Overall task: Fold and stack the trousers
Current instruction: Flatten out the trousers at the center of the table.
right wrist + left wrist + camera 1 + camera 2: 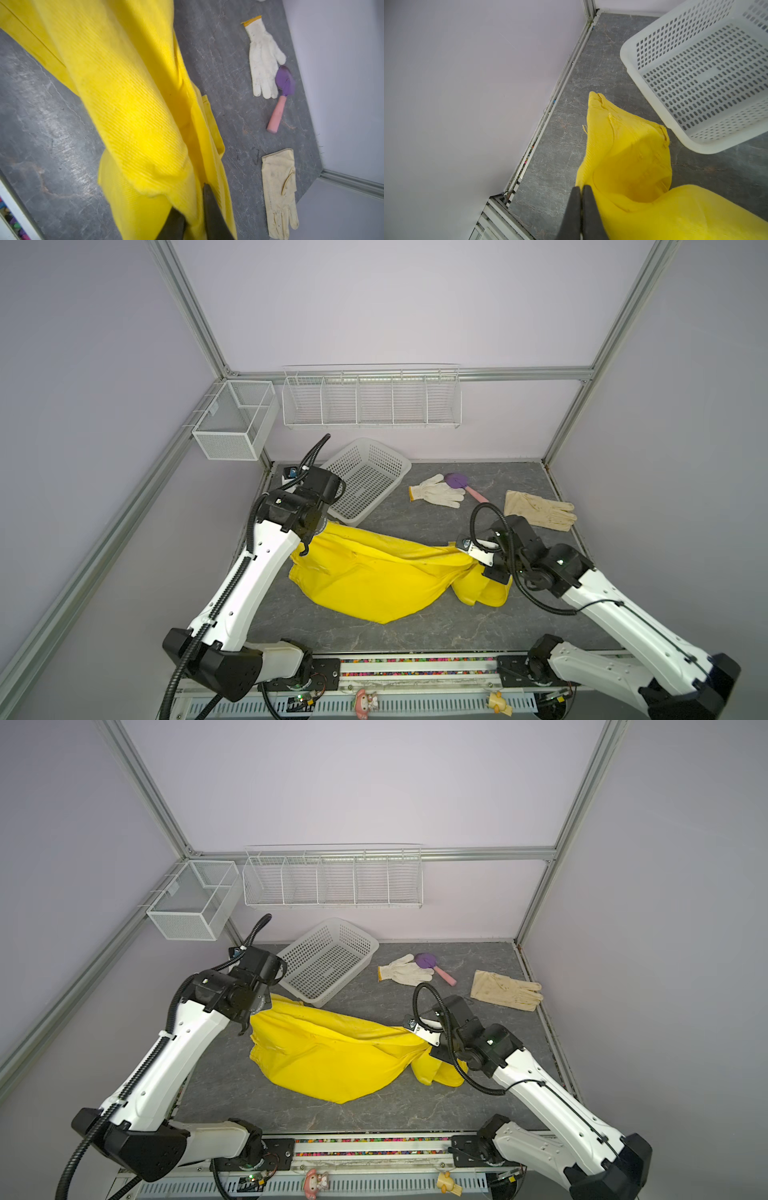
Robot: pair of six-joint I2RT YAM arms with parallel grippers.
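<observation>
— Two pincers to report? Start at the left.
— Found the left pincer (581,188) clenched flat on an edge of the trousers (374,576), holding it raised, just beside a white basket (386,456).
— And the trousers themselves?
— Slung across the middle of the worktop (415,626) between both arms, sagging onto the grey surface, bunched in a heap at the right end.
— Behind them, further right?
— Near the back wall, a white glove (438,491) touching a purple scoop (457,480) with a pink handle.
— Then the right pincer (190,196)?
— Grasping a thick fold of the same yellow cloth, squeezed between its jaws.
— Anything past that?
— Only a cream glove (540,510), lying flat, well apart from the rest.
</observation>
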